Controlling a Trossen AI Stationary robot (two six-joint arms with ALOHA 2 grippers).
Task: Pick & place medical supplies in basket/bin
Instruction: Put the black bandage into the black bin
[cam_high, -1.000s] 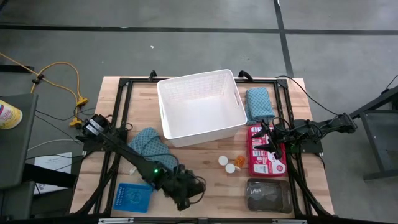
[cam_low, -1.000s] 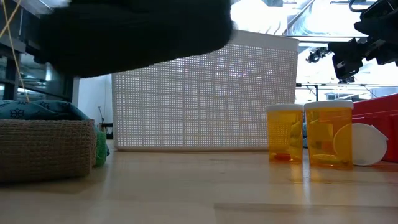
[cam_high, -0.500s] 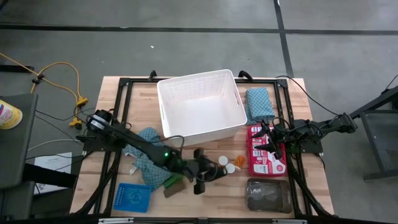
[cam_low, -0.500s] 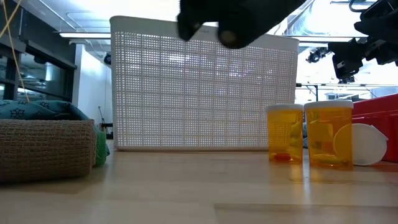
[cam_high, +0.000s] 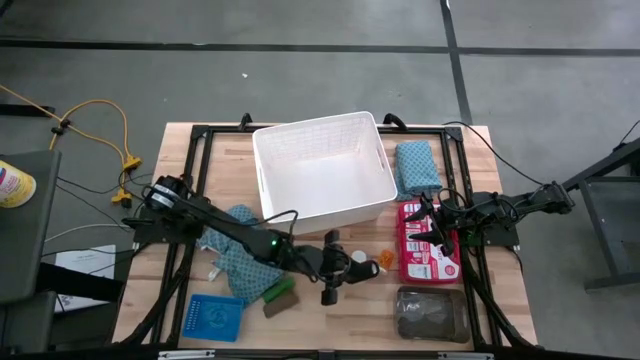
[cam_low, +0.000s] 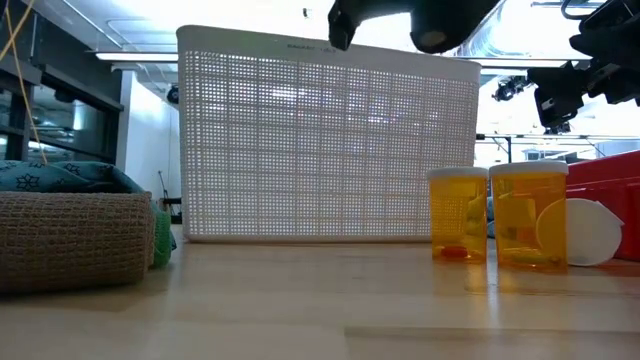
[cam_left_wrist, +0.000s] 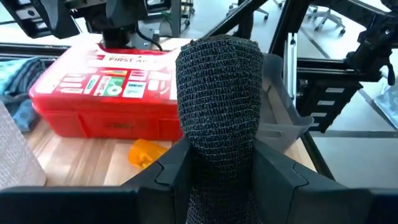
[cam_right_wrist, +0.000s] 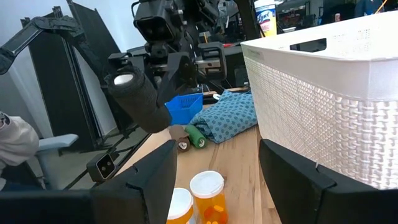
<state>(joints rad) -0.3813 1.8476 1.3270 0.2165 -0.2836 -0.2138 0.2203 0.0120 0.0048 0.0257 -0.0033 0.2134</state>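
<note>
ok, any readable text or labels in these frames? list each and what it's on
"FIRST AI…", cut off behind the left gripper and its dark bandage roll: on the red kit's lid.
Coloured panels below that heading: print too small to read.
White canister behind the white basket: label blurred, unreadable.
Nothing else legible.

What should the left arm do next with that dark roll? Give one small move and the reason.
Probably carry it toward the white basket. The left gripper is shut on the dark bandage roll, lifted off the table in front of the basket and beside the pill bottles. The right gripper waits over the red first-aid box.
</note>
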